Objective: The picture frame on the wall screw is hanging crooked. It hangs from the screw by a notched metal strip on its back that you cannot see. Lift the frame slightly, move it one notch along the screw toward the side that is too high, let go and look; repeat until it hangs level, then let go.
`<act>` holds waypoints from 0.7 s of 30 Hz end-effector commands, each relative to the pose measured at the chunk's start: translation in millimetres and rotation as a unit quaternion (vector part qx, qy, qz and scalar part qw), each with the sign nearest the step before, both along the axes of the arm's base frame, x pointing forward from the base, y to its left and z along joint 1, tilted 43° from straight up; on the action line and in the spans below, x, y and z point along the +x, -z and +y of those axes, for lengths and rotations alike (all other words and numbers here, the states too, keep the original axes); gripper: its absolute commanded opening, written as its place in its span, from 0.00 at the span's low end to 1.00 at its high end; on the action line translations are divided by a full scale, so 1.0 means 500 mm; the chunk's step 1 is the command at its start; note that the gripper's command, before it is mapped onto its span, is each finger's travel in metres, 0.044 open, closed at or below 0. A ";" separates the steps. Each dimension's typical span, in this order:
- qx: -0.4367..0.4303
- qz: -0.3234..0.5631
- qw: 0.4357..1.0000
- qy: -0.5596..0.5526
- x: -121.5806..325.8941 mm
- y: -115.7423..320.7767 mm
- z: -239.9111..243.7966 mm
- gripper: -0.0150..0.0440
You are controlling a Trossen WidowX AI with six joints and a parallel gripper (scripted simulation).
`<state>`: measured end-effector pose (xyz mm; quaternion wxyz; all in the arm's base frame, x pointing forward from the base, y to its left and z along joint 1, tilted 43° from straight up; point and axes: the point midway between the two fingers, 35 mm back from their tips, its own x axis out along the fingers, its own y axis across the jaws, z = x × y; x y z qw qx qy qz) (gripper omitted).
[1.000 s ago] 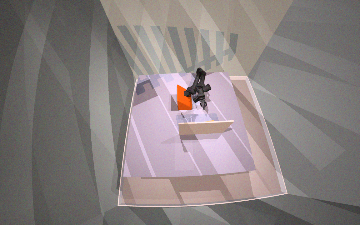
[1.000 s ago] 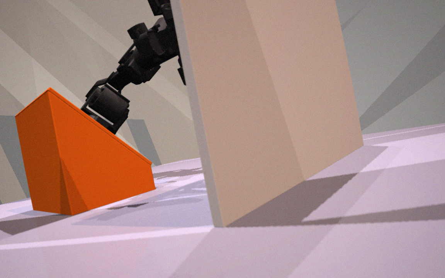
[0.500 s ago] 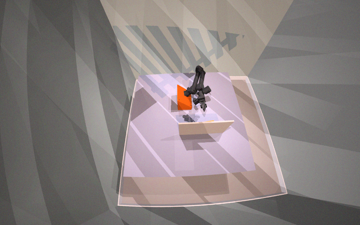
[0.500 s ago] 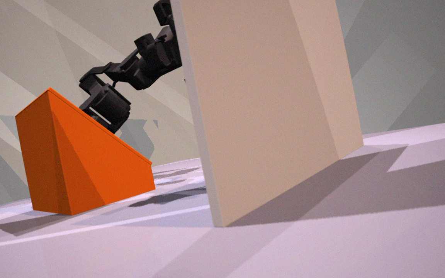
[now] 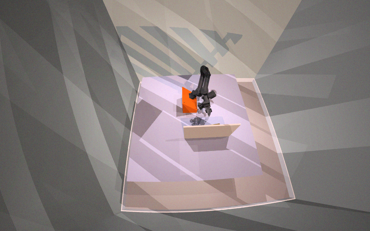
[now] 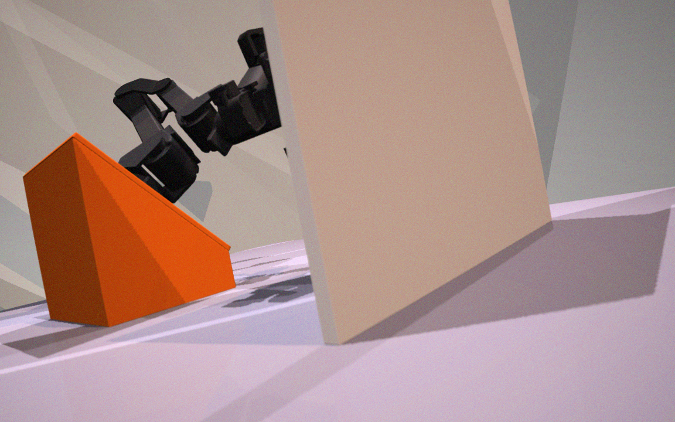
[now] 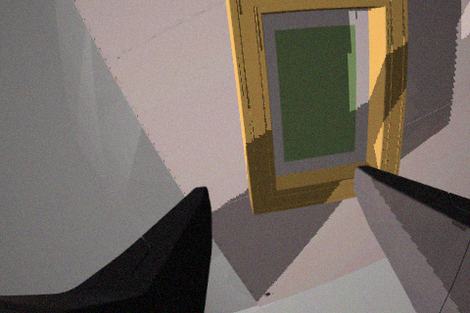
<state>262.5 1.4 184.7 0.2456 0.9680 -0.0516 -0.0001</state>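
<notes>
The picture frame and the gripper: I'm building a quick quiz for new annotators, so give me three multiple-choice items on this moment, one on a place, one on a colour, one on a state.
1. Where does the picture frame hang?
A. on the beige wall panel
B. on the orange wedge
C. flat on the table

2. What colour is the picture inside the frame's yellow border?
A. red
B. green
C. blue

3. What is the gripper doing?
A. shut on the frame
B. open, holding nothing
C. shut on the wedge

Answers:
1 A, the wrist view shows the frame against the panel.
2 B, a dark green rectangle sits within a grey mat.
3 B, both fingers stand apart in front of the frame with nothing between them.
</notes>
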 end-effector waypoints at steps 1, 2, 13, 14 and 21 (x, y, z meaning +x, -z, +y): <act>0.001 0.000 1.000 0.002 0.000 0.000 -0.001 0.69; 0.001 0.000 1.000 0.002 0.000 0.000 -0.001 0.69; 0.000 -0.001 1.000 0.002 0.032 -0.011 -0.002 0.69; 0.000 -0.001 1.000 0.002 0.043 -0.014 -0.003 0.69; 0.000 -0.002 1.000 0.002 0.128 -0.013 -0.012 0.69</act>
